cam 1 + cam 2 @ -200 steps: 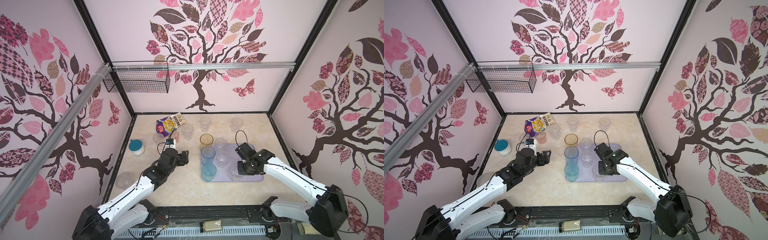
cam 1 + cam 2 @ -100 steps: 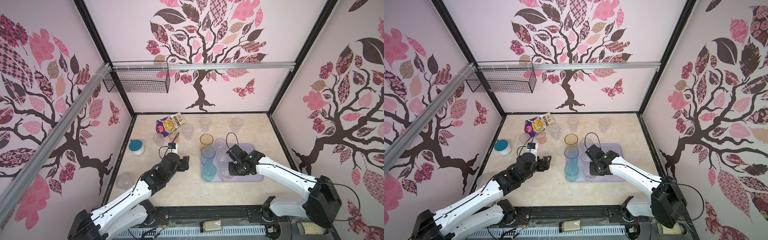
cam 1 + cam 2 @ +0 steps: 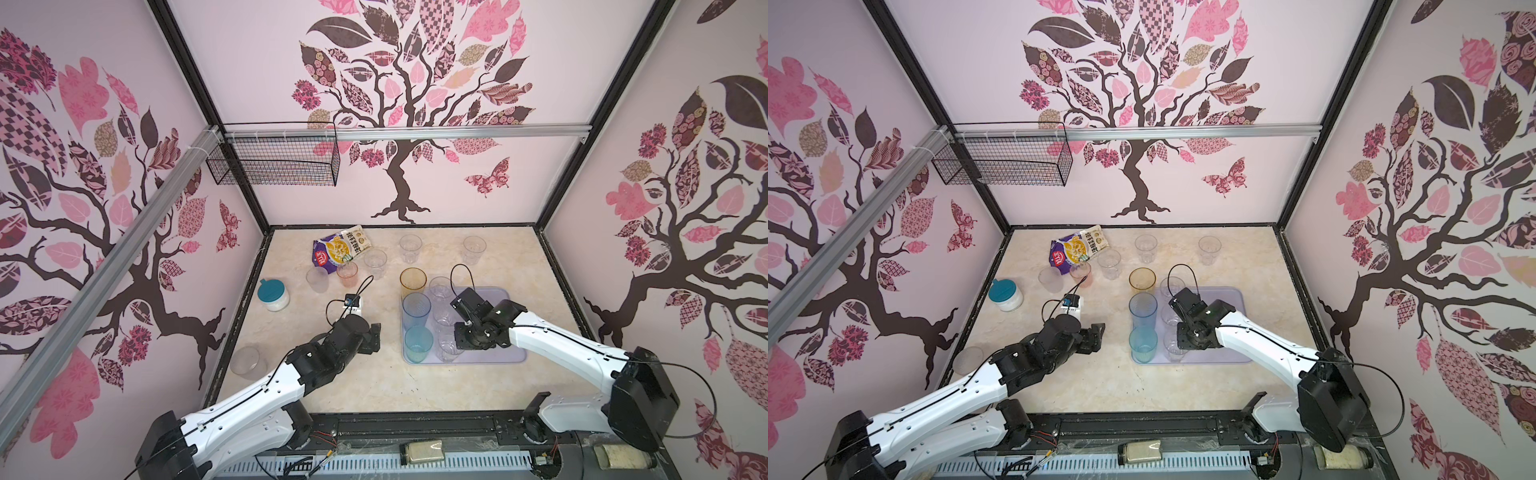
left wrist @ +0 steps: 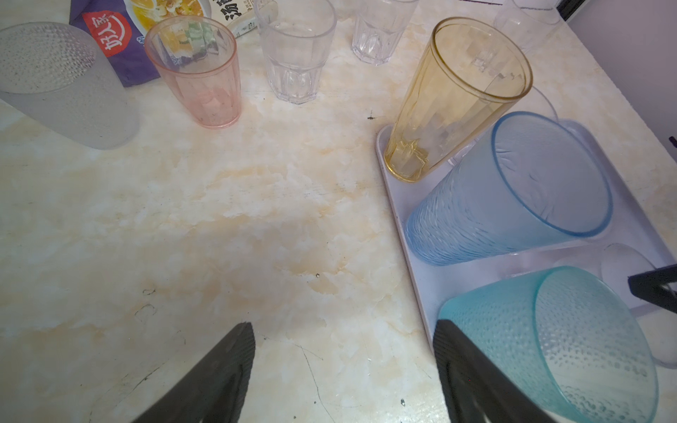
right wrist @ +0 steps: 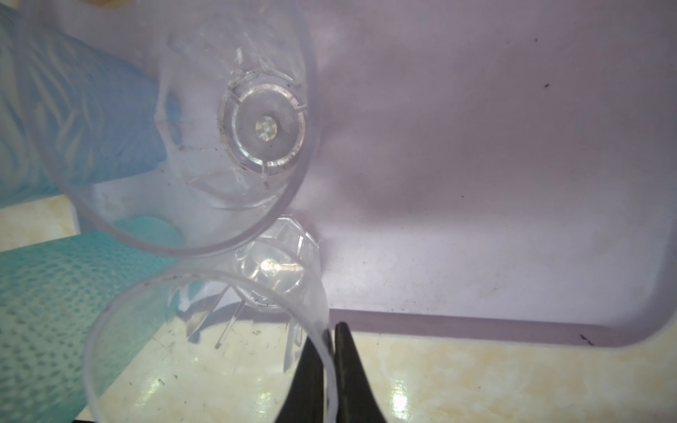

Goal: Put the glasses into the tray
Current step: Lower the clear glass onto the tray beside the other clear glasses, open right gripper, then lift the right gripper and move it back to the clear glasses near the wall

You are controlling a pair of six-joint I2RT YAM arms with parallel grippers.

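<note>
Shifted a little left across the tray [image 3: 496, 296] over the past second, the right claw [image 5: 328, 337] now holds a clear glass [image 3: 448, 349] just beside a teal glass [image 3: 418, 343]. The claw pinches the glass by its rim, one finger inside the wall and one outside. The wrist view shows the base over the tray floor near the front rim, but whether it has touched down cannot be told.

Behind the teal glass, along the tray's left edge, stand a blue glass [image 3: 416, 309] and an amber glass [image 3: 413, 282]. Two more clear glasses [image 3: 442, 316] stand in the row beside them.

The left claw [image 4: 344, 326] has drawn back a little toward the robot. It hangs wide apart and empty over the marbled counter [image 3: 374, 386], just left of the tray.

Outside the tray are a pink glass [image 3: 347, 274], a frosted glass [image 3: 317, 279], three plain glasses [image 3: 410, 248] across the back and a lone glass [image 3: 248, 361] near the front-left corner. A snack packet [image 3: 338, 249] and a white jar [image 3: 273, 295] with a teal lid lie on the left side of the counter.
</note>
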